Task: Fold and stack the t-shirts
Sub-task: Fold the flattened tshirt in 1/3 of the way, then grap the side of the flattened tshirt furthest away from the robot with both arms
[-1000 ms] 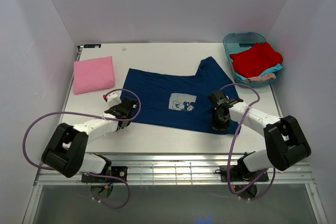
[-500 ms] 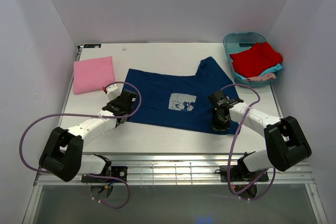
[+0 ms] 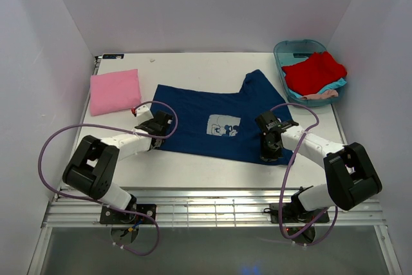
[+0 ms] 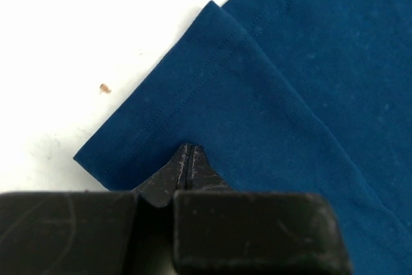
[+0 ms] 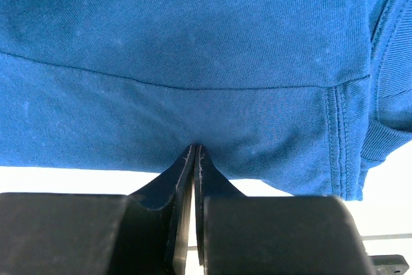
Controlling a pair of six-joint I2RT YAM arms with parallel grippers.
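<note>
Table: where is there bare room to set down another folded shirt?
Bare: the back strip behind the navy t-shirt, between pink t-shirt and tub; the near strip between the two arms. Crowded: the middle, with left gripper and right gripper at that shirt's near edge.

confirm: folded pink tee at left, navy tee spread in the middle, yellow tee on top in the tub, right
The top external view shows a red tee on top in the tub, not yellow. The pink tee and navy tee are as stated.
</note>
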